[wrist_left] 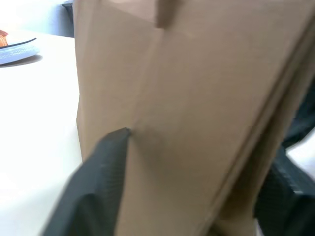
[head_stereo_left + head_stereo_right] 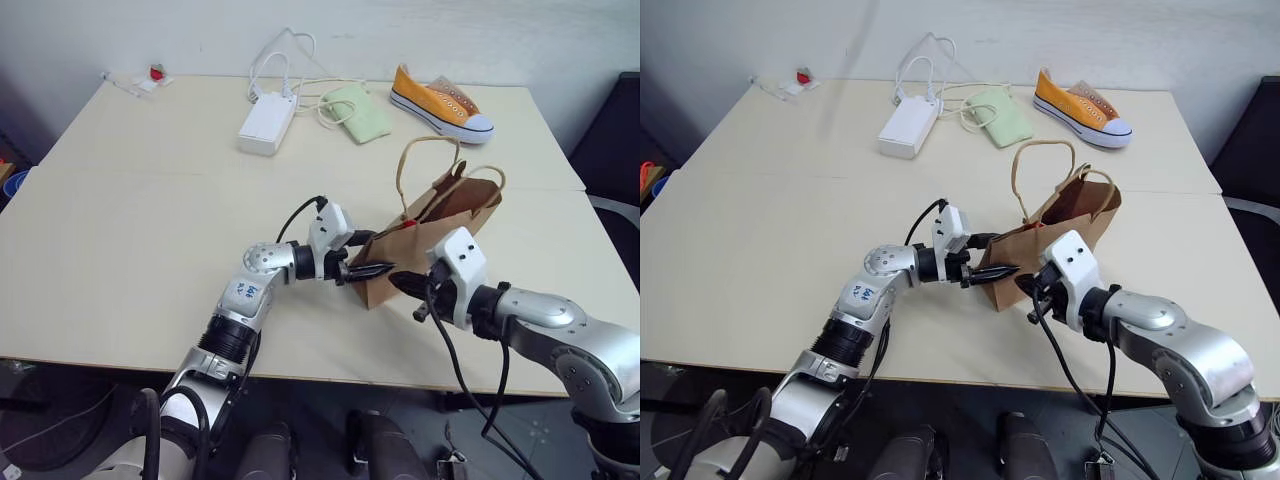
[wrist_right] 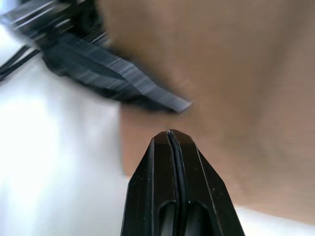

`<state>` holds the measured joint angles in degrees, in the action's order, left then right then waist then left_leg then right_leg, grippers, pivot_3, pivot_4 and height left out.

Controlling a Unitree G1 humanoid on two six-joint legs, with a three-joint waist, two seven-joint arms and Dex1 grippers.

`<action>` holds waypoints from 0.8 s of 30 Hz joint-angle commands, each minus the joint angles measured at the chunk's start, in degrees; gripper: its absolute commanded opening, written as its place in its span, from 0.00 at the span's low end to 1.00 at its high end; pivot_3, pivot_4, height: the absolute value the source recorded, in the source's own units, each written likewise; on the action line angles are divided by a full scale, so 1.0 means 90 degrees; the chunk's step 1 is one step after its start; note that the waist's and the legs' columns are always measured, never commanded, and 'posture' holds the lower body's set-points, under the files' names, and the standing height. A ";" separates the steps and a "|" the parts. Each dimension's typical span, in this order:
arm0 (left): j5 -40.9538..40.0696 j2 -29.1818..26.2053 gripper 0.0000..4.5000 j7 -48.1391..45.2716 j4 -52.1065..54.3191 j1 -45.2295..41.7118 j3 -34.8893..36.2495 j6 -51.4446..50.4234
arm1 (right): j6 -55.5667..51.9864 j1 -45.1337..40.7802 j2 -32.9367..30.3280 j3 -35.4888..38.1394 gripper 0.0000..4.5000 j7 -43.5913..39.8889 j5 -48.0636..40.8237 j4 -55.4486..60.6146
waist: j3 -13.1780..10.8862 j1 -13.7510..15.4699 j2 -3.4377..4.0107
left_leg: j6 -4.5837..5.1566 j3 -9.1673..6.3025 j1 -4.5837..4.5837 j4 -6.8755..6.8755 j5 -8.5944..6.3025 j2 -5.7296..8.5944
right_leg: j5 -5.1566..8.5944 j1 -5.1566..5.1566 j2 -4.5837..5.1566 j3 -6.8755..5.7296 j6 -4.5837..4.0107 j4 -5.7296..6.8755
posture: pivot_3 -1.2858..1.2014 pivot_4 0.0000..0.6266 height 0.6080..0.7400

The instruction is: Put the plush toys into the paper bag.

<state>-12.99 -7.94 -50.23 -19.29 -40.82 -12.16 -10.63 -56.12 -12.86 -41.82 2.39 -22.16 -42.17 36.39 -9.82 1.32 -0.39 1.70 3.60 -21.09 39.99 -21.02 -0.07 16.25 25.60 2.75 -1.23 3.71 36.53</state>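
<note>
**Operator:** How far along am I?

**Observer:** Start at the near edge of the bench, a little right of the middle. Your right end effector (image 3: 170,135) is closed with nothing in it, and its tip is just at the brown paper. Your left end effector (image 2: 368,262) is at the left side of the paper bag (image 2: 425,245). Its fingers (image 1: 106,167) stand apart with the bag's left side edge between them. I cannot tell if they already press on it.

**Operator:** And the plush toys?

**Observer:** You carry none of them. The bag leans with its mouth turned toward the far right corner and its handles up. At the mouth I see one small red spot (image 2: 408,222). I judge it may be the red-and-white toy, but it is too small to be sure. The inside is hidden, so I cannot tell if the orange toy is in there.

**Operator:** Anything left on the bench?

**Observer:** Along the far edge you have a white adapter (image 2: 267,122) with its cables, a green pouch (image 2: 358,112) and an orange sneaker (image 2: 440,100). These do not belong to the task. At the far left corner there is a small red object (image 2: 157,72) that I cannot identify. I think the packing is nearly done and you are now handling the bag.
</note>
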 commanded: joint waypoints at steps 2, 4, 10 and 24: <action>-0.0121 0.0006 0.36 -0.0139 -0.0214 -0.0321 0.0230 0.0137 | 0.0387 0.0632 -0.0272 0.0945 0.00 -0.0392 -0.0103 0.0678 | 0.0000 0.0020 0.0000 | 0.0000 -0.0001 -0.0002 0.0001 0.0000 0.0001 | -0.0001 0.0000 0.0000 -0.0001 0.0001 -0.0001 | 0.52 0.24 1.00; -0.0160 -0.0014 0.21 -0.0306 -0.0396 -0.0434 0.0279 0.0196 | 0.0580 0.1241 -0.0424 0.1631 0.00 -0.0734 -0.0172 0.0950 | 0.0000 0.0023 0.0000 | 0.0002 -0.0002 -0.0002 0.0000 -0.0001 0.0003 | -0.0001 -0.0001 0.0000 -0.0002 0.0002 -0.0003 | 0.52 0.24 1.00; -0.0392 -0.0468 0.00 -0.1612 -0.1020 -0.0825 0.0482 0.0501 | 0.0760 0.2756 -0.0687 0.4151 0.14 -0.1940 -0.0963 0.1195 | 0.0000 0.0012 -0.0001 | 0.0005 0.0000 0.0001 0.0002 -0.0002 0.0006 | -0.0006 -0.0009 -0.0005 -0.0001 0.0010 -0.0004 | 0.52 0.24 1.00; -0.0585 -0.1984 0.00 -0.4634 -0.1831 -0.1062 0.0488 0.0801 | 0.0883 0.3762 -0.1833 0.6049 0.99 -0.4160 -0.1629 0.0653 | -0.0002 0.0032 -0.0009 | 0.0014 -0.0002 0.0023 0.0000 -0.0008 0.0008 | -0.0005 -0.0023 -0.0010 0.0017 0.0009 -0.0001 | 0.52 0.24 1.00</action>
<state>-17.93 -26.17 -86.07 -35.18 -49.28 -7.34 -4.36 -49.76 21.22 -57.58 57.88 -58.93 -57.31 41.73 -9.83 1.61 -0.48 1.84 3.58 -20.93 40.01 -21.09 0.01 16.19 25.40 2.66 -1.08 3.81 36.51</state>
